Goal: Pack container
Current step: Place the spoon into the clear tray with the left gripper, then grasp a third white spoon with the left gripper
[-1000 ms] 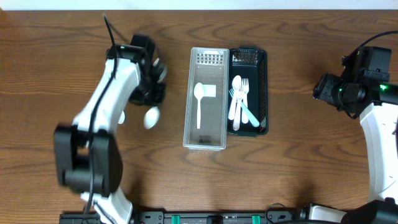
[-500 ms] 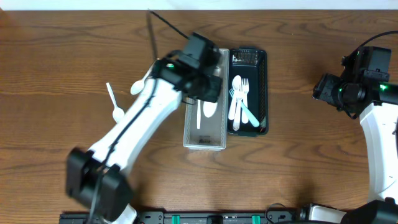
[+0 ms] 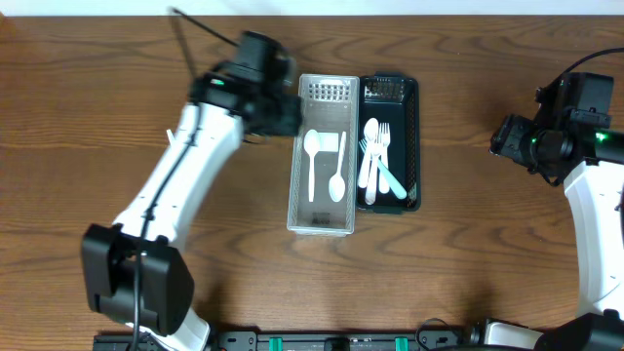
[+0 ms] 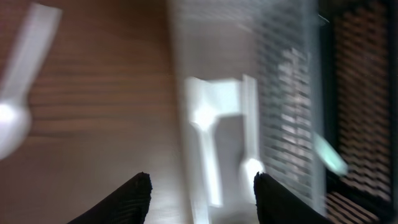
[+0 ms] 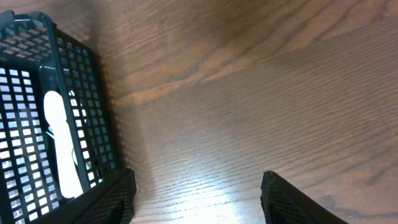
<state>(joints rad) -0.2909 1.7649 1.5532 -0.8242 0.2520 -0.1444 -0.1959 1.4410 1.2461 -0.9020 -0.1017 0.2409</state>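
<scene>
- Clear plastic container [image 3: 323, 214] lay just ahead of the left gripper [image 4: 200, 180], and in the wrist view its near long wall ran up between the two fingers
- The left gripper's fingers [image 4: 135, 198] were spread wide with nothing between them, hovering over the wooden table [image 4: 93, 155] at the container's edge
- Two white spoons lay flat inside the container, side by side with their bowls at opposite ends: the first spoon [image 3: 312, 164] on the side nearer the left gripper, the second spoon [image 3: 337, 177] on the far side
- A loose white spoon [image 4: 13, 118] rested on bare wood outside the container, off past the left gripper's outer finger and well apart from the container wall; it was blurred in the wrist view
- The black mesh basket [image 3: 414, 136] sat beyond the container from the left gripper, touching the container's far wall, and held several pieces of white cutlery [image 3: 370, 156] with one pale teal piece [image 3: 392, 181] among them
- The right gripper [image 5: 198, 177] also had its fingers [image 5: 292, 199] parted and empty above bare wood — the basket's corner lay off to one finger's side, near but not touching, with a white utensil [image 5: 59, 143] showing through the mesh
</scene>
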